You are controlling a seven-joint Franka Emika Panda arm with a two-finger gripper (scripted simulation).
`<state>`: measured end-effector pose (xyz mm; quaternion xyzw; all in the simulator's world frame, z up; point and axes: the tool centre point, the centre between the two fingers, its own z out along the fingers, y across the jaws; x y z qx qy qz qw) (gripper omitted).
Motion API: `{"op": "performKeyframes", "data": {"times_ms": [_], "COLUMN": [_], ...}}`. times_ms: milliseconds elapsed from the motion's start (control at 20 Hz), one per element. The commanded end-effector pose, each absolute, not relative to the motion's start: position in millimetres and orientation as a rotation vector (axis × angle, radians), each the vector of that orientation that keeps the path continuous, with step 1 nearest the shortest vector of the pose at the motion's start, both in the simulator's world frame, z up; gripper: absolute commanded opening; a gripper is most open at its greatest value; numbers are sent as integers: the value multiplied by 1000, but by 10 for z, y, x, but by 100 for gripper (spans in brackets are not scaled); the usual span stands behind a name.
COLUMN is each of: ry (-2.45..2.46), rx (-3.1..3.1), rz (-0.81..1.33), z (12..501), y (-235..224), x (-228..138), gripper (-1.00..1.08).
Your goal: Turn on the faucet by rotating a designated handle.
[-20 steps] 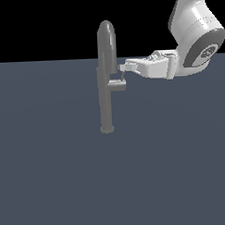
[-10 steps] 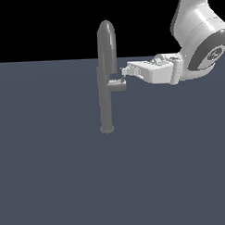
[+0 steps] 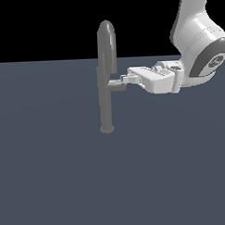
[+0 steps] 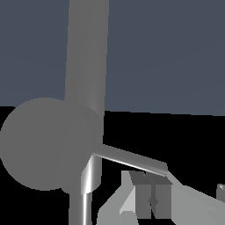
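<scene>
**Grey faucet upright, gripper at its side handle**

Grey metal is what you are dealing with: the faucet (image 3: 106, 87) stands upright as a tall slim column with a rounded top and a small flared base, planted on the dark slate-blue surface (image 3: 52, 182) a little toward the exterior view's left of centre. Its handle (image 3: 116, 84) juts sideways from the column, roughly halfway up, pointing toward the exterior view's right.

You have nothing else standing near the faucet; the only body close to it is the arm itself. In the wrist view the column (image 4: 87, 57) and a large rounded grey form fill much of the picture, and a thin shiny rod (image 4: 129, 159) runs out from that form toward the fingers (image 4: 127, 200), so your sight of the contact is partly blocked.

Your gripper (image 3: 123, 80) reaches in level from the exterior view's right, and its tips sit right at the outer end of the handle, touching or all but touching it. Whether the jaws are clamped on the stub or merely resting against it you cannot tell from either view.

Behind the white arm (image 3: 194, 41), the surface ends in a straight horizon, and above that everything is plain black.
</scene>
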<state>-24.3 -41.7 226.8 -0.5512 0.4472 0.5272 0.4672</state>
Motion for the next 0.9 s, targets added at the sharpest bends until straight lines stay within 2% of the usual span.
{"op": "performKeyframes", "data": {"times_ms": [0,200,250,750,800,850], "ry": [1116,1125,1093,1125,1125,1071], "rx": [-1337,-1328,-1352,-1328,-1328,-1362], "rz": [1311,1322,1296,1322,1322,1292], "z": [2028,1817,2066,1536,1536,1902], "y": [-429,-437,-420,-412,-412,-403], "x": [-294,-332,-257,-179,-179,-112], "gripper": [-100,-100,-100,-100,-100,-100]}}
